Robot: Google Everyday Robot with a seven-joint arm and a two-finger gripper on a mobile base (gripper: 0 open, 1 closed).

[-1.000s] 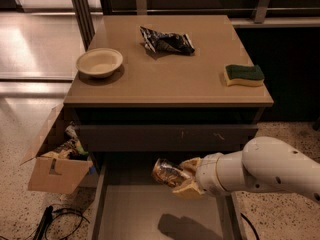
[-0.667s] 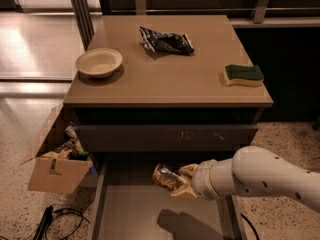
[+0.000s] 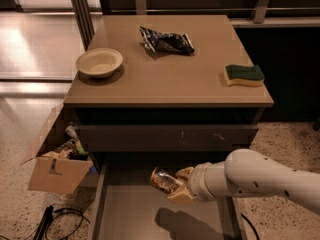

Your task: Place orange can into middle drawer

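Camera view | gripper (image 3: 177, 187) fingers clamped around orange can (image 3: 162, 178) | above middle drawer (image 3: 129, 215)

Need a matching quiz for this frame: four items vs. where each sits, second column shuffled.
Things:
1. orange can
2. bowl
3. sponge
4. snack bag

Places:
A. cabinet top, back middle
B. cabinet top, right edge
C. held in the gripper, over the open middle drawer
D. cabinet top, left side

Pairs: 1-C, 2-D, 3-B, 4-A
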